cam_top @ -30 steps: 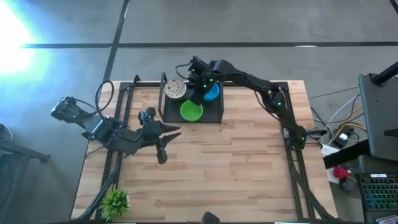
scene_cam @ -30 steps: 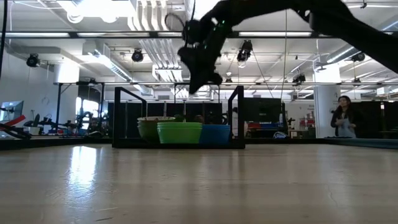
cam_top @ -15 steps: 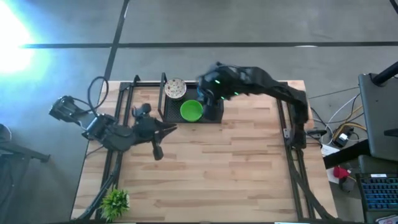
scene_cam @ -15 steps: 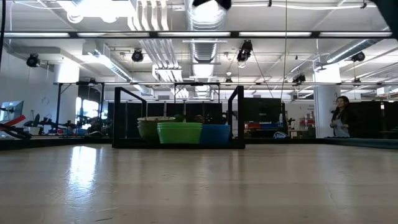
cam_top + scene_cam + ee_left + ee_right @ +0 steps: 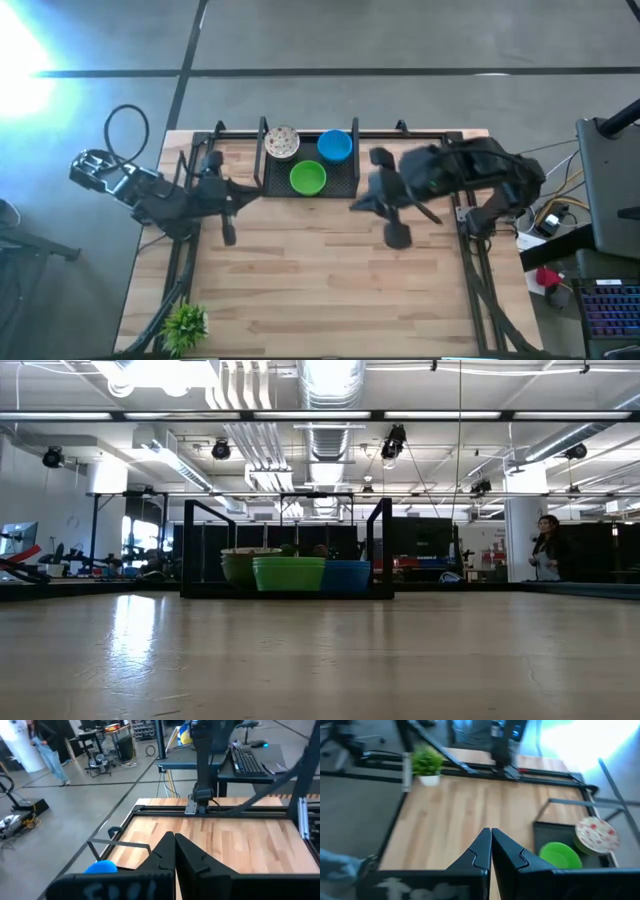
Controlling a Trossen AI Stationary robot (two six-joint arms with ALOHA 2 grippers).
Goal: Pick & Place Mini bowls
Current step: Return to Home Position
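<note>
White speckled bowls [image 5: 282, 142], blue bowls [image 5: 335, 146] and green bowls [image 5: 308, 178] all sit in the wire tray [image 5: 352, 185] at the table's [image 5: 330, 290] 12 o'clock edge: white at the tray's 10 o'clock corner, blue at 2, green at 6, near the front rail. Low view shows each lot nested and level, nothing tipped. Left gripper [image 5: 245, 195] hangs off the tray's 8 o'clock side, fingers pressed together, holding nothing. Right gripper [image 5: 358, 203] sits at approx 4 o'clock of the tray, jaws likewise closed and empty, pointing across the table w/ green and white bowls off to one side of its wrist view. Neither touches bowl or tray, and both are clear of the rails. Handling, as a guess: small, light, stiff, prob. smooth-glazed or plastic, so slick. Best hold is the rim, one finger inside and one outside, pinching the wall. Nested ones may lift together or drag a neighbour, so take the top rim only. Placing looks done; arms seem bound for rest. Plant [image 5: 185, 323] at 7 o'clock corner, well apart.
</note>
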